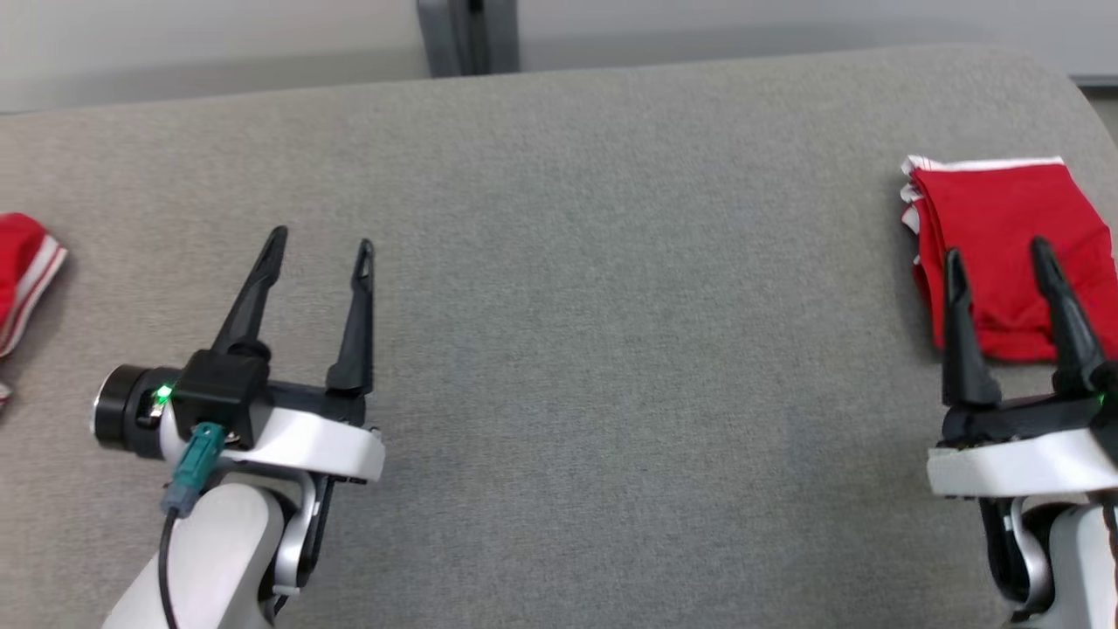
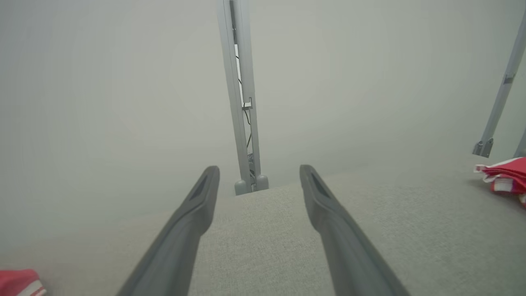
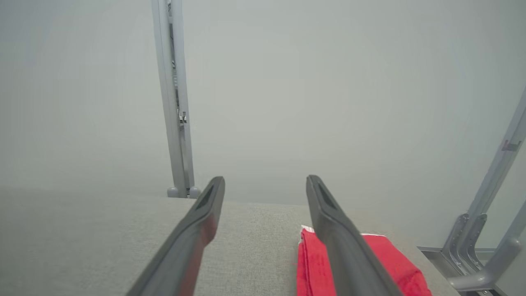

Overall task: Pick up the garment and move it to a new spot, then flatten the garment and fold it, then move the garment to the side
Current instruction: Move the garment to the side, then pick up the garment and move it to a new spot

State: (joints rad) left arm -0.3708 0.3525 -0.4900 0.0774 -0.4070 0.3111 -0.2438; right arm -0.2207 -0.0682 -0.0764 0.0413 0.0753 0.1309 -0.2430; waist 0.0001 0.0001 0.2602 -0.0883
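On the grey tabletop (image 1: 611, 306), far right: one red garment (image 1: 996, 218) with white trim, folded into a compact stack, lying flat near the rounded corner. Right end effector (image 1: 996, 248): jaws apart, nothing between them, fingers pointing over the garment's near edge; contact with the cloth cannot be told. Left end effector (image 1: 321, 238): jaws apart, empty, above bare fabric at left-centre, well apart from the garment. At the left edge: a striped cloth (image 1: 22, 271), red and white, crumpled, partly cut off by the frame. Behind the far edge: a grey post (image 1: 467, 35), upright against a pale wall.
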